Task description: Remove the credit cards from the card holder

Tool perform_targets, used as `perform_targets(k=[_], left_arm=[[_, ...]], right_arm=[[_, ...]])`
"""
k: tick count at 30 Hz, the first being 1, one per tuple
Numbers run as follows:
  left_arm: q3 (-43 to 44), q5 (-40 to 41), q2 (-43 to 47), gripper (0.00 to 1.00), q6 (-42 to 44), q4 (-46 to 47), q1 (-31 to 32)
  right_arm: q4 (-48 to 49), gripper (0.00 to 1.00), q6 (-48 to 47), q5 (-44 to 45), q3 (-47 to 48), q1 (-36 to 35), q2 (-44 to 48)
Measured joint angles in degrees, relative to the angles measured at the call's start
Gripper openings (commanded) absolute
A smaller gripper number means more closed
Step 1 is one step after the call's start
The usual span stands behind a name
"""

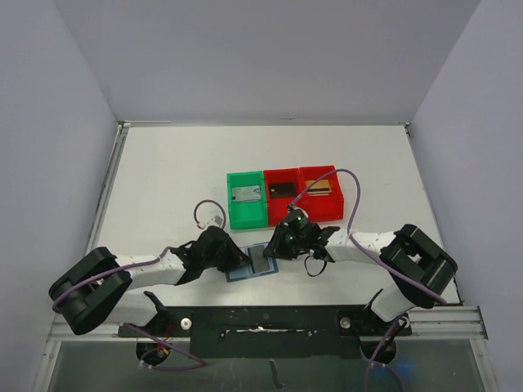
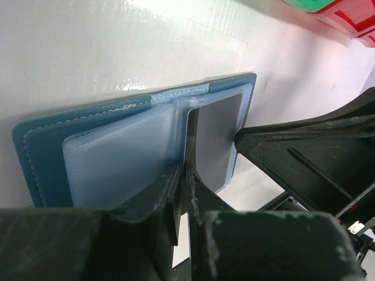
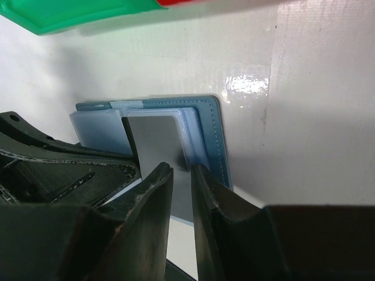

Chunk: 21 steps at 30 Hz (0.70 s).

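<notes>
The blue card holder [image 1: 239,276] lies open on the table between both arms, its clear sleeves [image 2: 117,164] fanned out. A grey credit card [image 2: 217,137] lies on its right half. My left gripper [image 1: 243,260] is shut, its tips [image 2: 184,170] meeting on the near left edge of that card [image 3: 153,140] by the fold. My right gripper [image 1: 276,247] reaches in from the right. Its jaws [image 3: 183,170] stand a narrow gap apart over the card, next to the holder's stitched right edge [image 3: 214,132].
A green bin [image 1: 247,214] and two red bins [image 1: 282,204] [image 1: 321,206] stand in a row just behind the holder, each with a card inside. The green bin's rim [image 3: 70,14] hangs close above the right wrist view. Grey walls enclose the table.
</notes>
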State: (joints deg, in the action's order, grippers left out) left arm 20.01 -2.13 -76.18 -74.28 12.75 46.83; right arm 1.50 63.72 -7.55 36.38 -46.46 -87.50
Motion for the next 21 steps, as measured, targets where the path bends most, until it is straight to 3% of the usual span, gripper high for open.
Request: perform_targets(k=[11, 16, 21], left_arm=[[0.09, -0.85, -2.21, 0.13, -0.04, 3.08, 0.00], [0.09, -0.98, -2.49, 0.01, 0.00, 3.52, 0.00], [0.09, -1.01, -2.19, 0.00, -0.02, 3.04, 0.00]], right_arm=[[0.55, 0.22, -0.04, -0.44, 0.00, 0.17, -0.26], [0.55, 0.22, -0.04, -0.44, 0.00, 0.31, -0.26], [0.55, 0.22, -0.07, -0.42, 0.00, 0.33, -0.26]])
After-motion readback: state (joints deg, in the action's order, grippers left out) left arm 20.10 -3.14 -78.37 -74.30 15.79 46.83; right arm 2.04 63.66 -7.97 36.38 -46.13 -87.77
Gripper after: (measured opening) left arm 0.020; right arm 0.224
